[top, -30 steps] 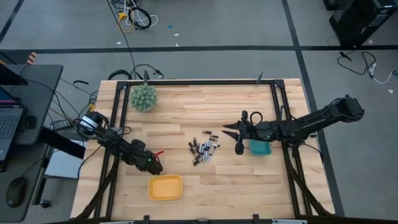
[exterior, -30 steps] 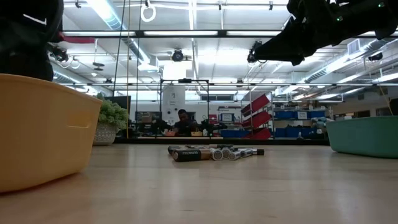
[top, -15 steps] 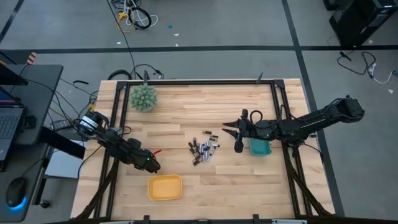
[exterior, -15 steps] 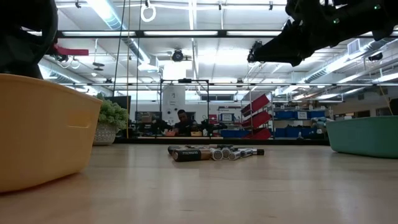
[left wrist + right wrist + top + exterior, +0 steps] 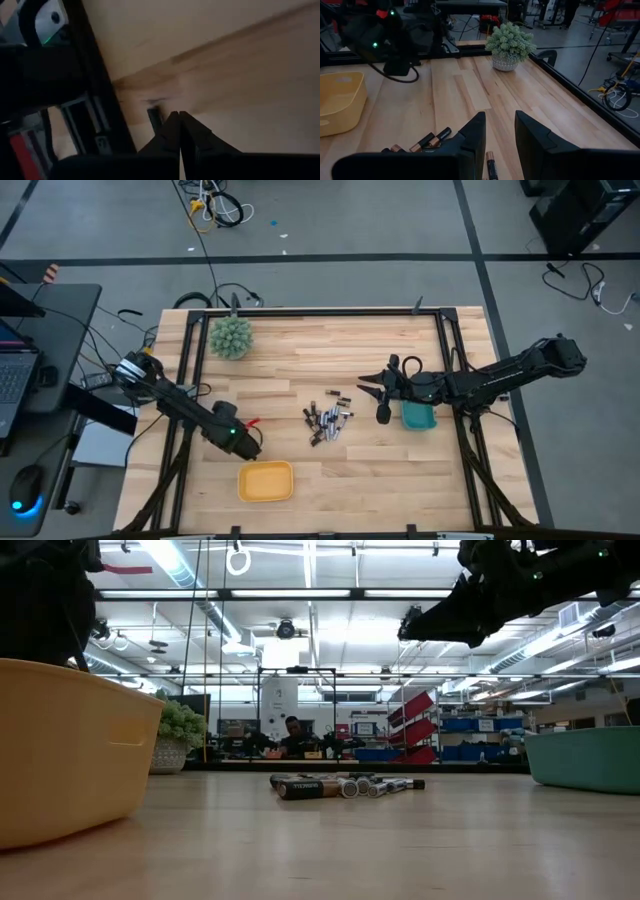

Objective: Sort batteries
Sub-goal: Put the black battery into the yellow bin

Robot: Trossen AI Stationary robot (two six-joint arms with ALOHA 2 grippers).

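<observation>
High view: batteries (image 5: 327, 421) lie jumbled, axes mixed

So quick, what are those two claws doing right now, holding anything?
Left gripper: shut, holding nothing visible.
Right gripper: open, empty, beside the batteries.

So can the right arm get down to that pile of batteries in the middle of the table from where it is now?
Probably yes. The right gripper hangs open above the table beside the batteries, and bare wood lies between them. The teal tray sits behind it, out of the way.
</observation>
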